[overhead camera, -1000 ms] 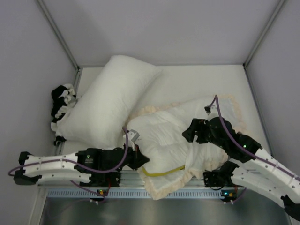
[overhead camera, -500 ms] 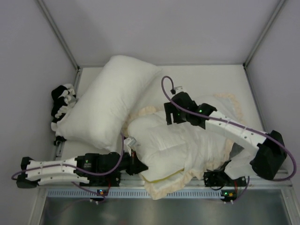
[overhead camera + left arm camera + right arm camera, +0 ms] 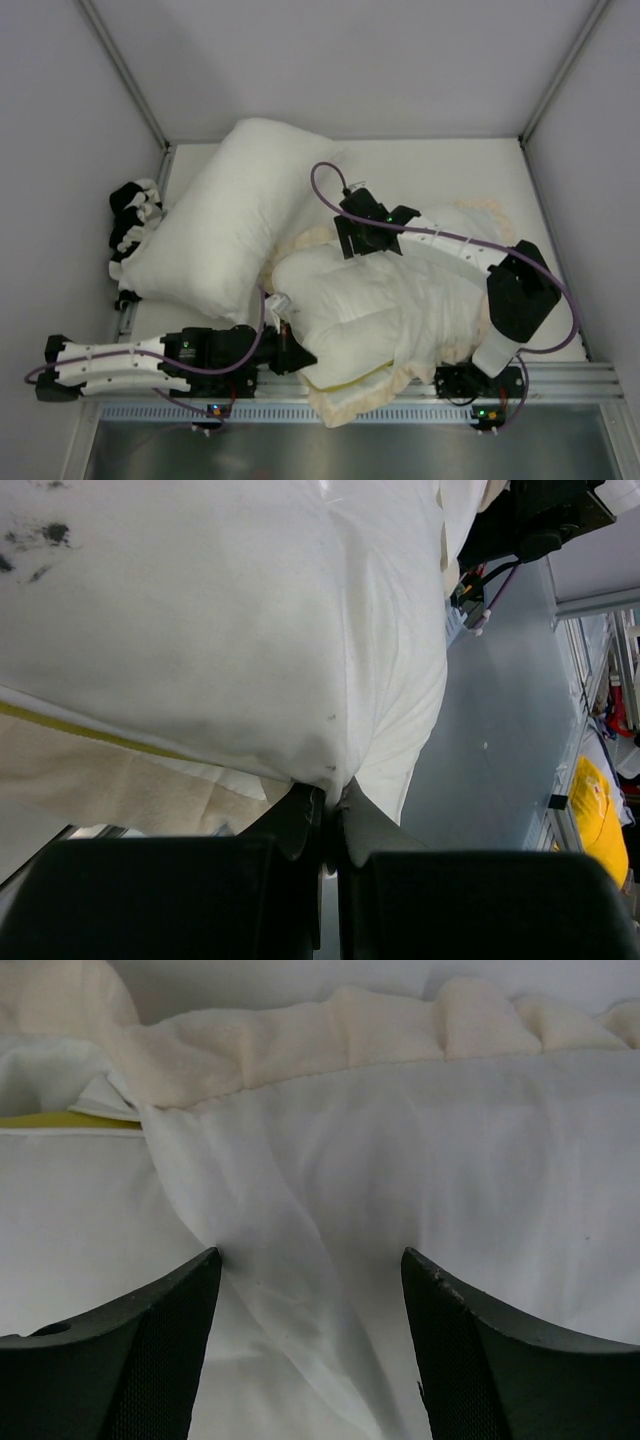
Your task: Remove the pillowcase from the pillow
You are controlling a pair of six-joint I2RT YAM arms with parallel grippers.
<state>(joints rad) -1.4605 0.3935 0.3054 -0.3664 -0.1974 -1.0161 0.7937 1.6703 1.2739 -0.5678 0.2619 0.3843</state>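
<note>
Count from the top camera: two plain white pillows, one frilled cover, one patterned cloth and two arms on a white table (image 3: pixel 430 165).

The left gripper (image 3: pixel 325 798) has its jaws pressed together on a pinch of smooth white cloth. I take this cloth for a seamed corner of the pillow (image 3: pixel 220 620), which bulges plump directly beyond the fingertips. Left of those jaws a thin yellow strip (image 3: pixel 90 730) runs under the bulge, with flat cream fabric below it.

The right gripper (image 3: pixel 310 1260) has its jaws wide apart. Thin, creased white cloth of the pillowcase (image 3: pixel 430 1160) lies between and below them. I cannot tell whether the fingers (image 3: pixel 150 1360) touch it. Just beyond the jaws runs the frill (image 3: pixel 400 1030), a cream, soft, lumpy ruffle. The yellow strip ends to their left.

Only the top view shows the whole layout. The pillow sits half inside the cover between the two grippers, with frill along the cover's far and near edges. The longer pillow (image 3: pixel 235 215) lies diagonally, left of the right jaws and beyond the left jaws. The black-and-white cloth (image 3: pixel 135 215) is bunched against its far-left side, touching it.

Only the left wrist view shows dark smudges (image 3: pixel 40 540) on the white fabric.
</note>
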